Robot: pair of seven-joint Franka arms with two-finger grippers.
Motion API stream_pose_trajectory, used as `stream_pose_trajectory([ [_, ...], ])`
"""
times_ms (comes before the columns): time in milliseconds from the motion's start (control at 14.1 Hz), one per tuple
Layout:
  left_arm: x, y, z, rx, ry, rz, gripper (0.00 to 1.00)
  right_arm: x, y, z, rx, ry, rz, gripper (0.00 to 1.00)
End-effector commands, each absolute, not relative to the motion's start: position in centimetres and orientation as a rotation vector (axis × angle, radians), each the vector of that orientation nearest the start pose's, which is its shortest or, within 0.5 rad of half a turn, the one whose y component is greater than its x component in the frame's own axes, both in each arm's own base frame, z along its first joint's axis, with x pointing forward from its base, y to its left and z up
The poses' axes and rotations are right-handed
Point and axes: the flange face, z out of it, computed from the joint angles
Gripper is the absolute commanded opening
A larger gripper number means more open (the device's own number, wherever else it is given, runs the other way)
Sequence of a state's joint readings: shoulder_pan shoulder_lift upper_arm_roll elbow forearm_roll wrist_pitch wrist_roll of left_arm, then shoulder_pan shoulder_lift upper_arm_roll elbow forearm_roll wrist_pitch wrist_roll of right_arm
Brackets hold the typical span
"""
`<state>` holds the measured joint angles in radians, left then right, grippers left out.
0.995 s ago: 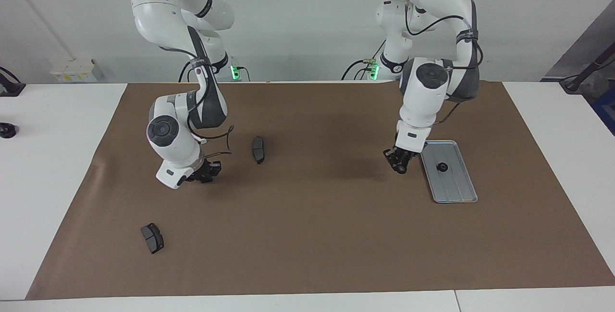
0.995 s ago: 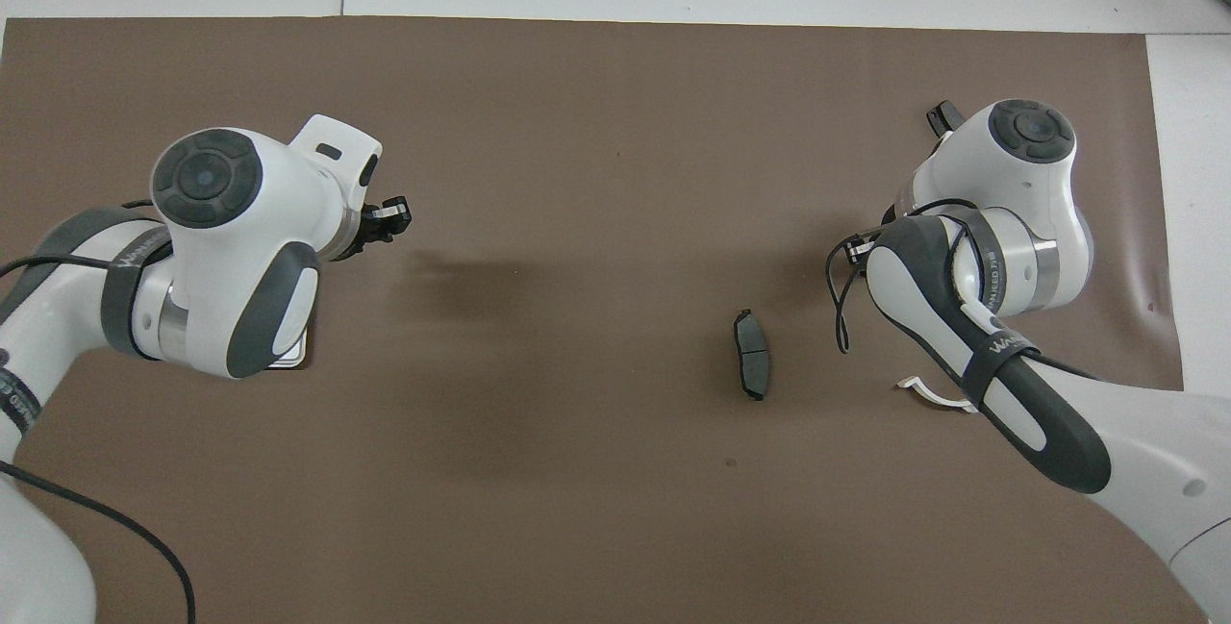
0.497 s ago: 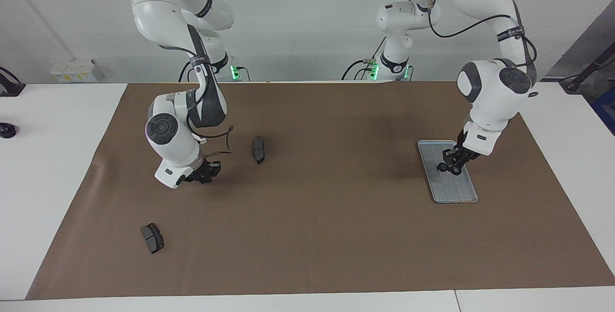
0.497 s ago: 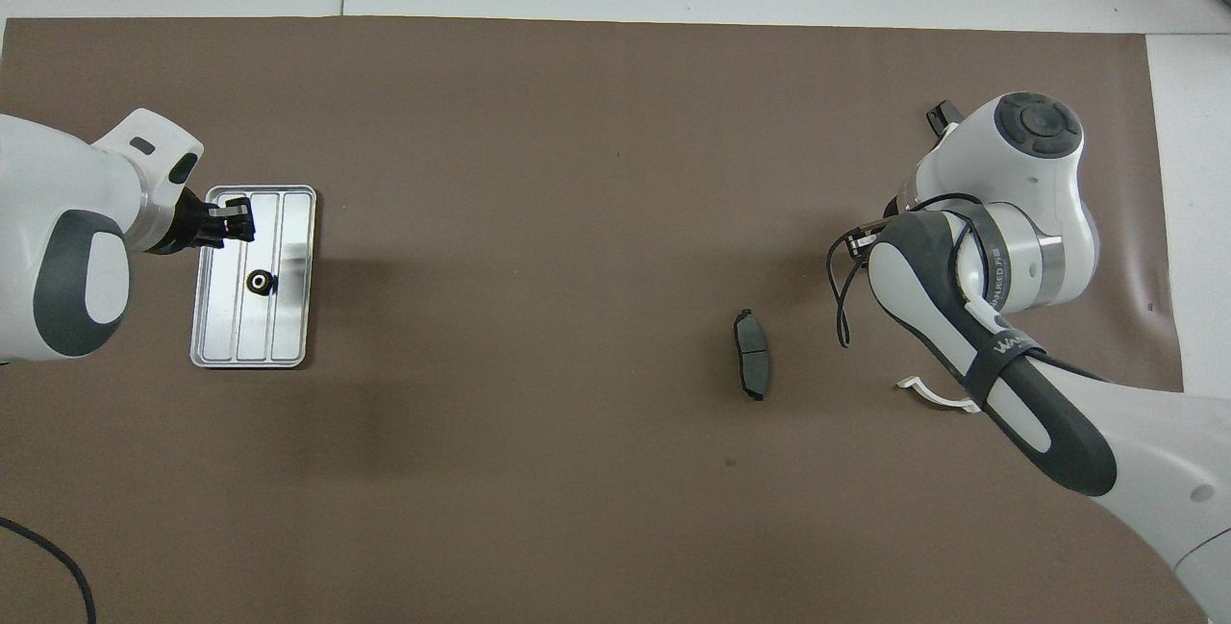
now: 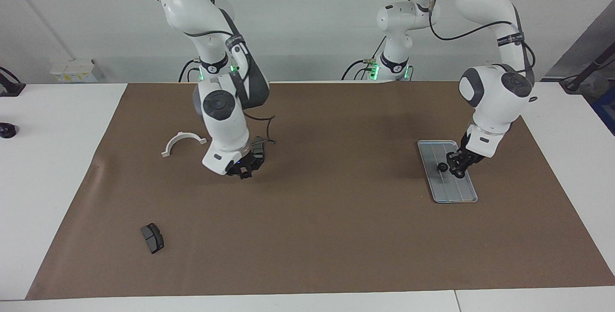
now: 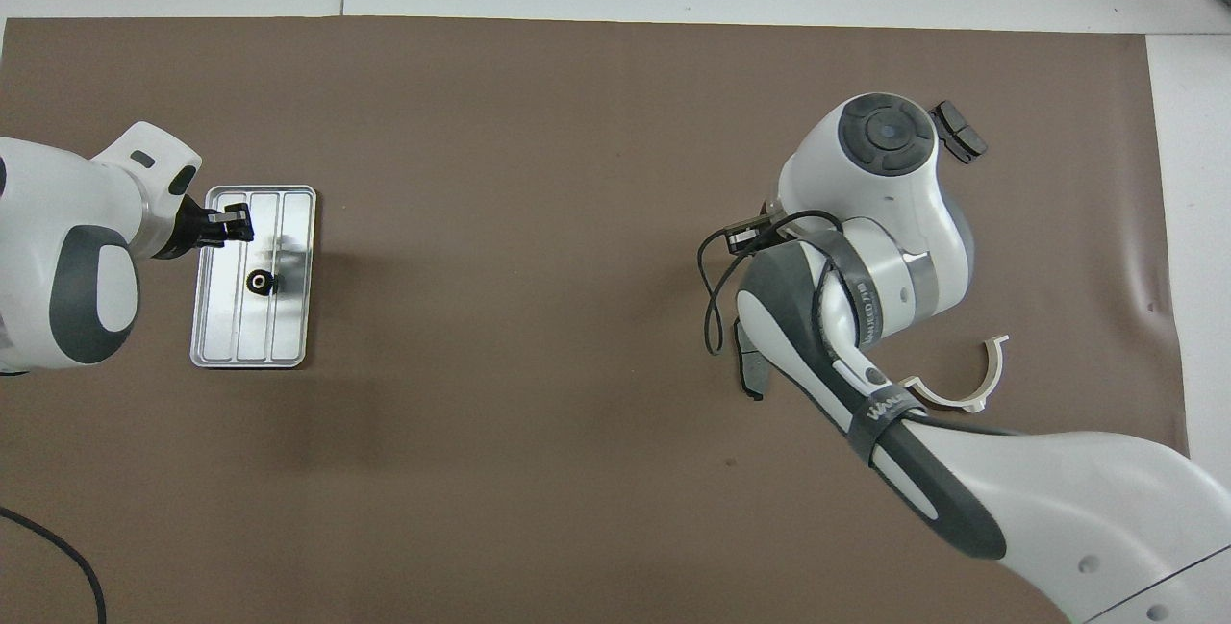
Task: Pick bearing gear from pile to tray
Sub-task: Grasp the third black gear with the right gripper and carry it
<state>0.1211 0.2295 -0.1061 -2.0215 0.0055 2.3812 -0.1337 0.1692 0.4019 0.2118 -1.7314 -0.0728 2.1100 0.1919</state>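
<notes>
- A small black round gear (image 5: 441,167) lies in the tray (image 5: 459,195), about the middle of its length, on a rib toward the table's middle; in the overhead view it sits at roughly nine o'clock from the mat's centre
- The tray, silver-grey and ribbed, rests flat on the brown mat (image 5: 336,235) at the left arm's end of the tabletop (image 5: 567,129)
- The left claw (image 5: 457,168) hangs low over the tray, just beside the gear at about its three o'clock in the facing view; its fingertips look nearly closed, with a small dark part held between them; whether it touches gear or tray I cannot tell
- The right claw (image 5: 246,171) is clenched, low over the mat toward the right arm's end; whether a small dark part is pinched at its tip I cannot tell
- One dark grey brake pad (image 5: 258,144) lies just beside that claw, nearer to the robots and partly hidden by the wrist
- A white half-ring (image 5: 183,141) lies on the mat at about ten o'clock from the right claw in the facing view, open side away from the robots
- A second brake pad (image 5: 152,238) lies well apart, at about seven o'clock from the right claw in that view, farther from the robots
</notes>
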Motion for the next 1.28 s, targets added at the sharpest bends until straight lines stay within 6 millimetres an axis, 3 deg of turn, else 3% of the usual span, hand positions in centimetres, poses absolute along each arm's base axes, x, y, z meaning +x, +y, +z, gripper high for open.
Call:
stream_pose_trajectory([
  [0,60.7,1.8,33.1,-3.170,-0.201,-0.228,0.00,59.9,28.7,36.7,-3.035,-0.245,-0.090,0.00],
  [71,60.6,2.0,32.7,-3.171,-0.154,-0.226,0.02,59.2,31.1,36.9,-3.006,-0.217,-0.138,0.00],
  [142,60.6,1.9,32.5,-3.171,-0.142,-0.233,0.13,58.7,33.0,37.1,-2.979,-0.193,-0.180,0.00],
  [213,60.6,1.7,32.3,-3.171,-0.140,-0.245,0.36,58.0,35.1,37.5,-2.944,-0.190,-0.231,0.00],
  [284,60.7,1.4,32.3,-3.171,-0.133,-0.260,0.99,57.4,36.6,37.7,-2.913,-0.192,-0.260,0.00],
  [568,60.7,1.3,32.5,-3.172,-0.135,-0.250,1.00,54.0,42.9,37.1,-2.841,-0.261,-0.317,0.00],
  [639,60.7,0.8,33.0,-3.172,-0.133,-0.255,1.00,53.4,44.2,35.9,-2.825,-0.277,-0.325,0.00],
  [852,61.1,-3.1,34.8,-3.185,-0.195,-0.234,1.00,52.6,45.9,33.5,-2.813,-0.298,-0.336,0.00],
  [1066,61.1,-9.5,36.1,-3.199,-0.302,-0.245,1.00,51.5,47.7,31.7,-2.786,-0.318,-0.348,0.00],
  [1208,60.5,-13.1,36.7,-3.203,-0.349,-0.215,1.00,51.8,47.4,31.6,-2.788,-0.313,-0.347,0.56],
])
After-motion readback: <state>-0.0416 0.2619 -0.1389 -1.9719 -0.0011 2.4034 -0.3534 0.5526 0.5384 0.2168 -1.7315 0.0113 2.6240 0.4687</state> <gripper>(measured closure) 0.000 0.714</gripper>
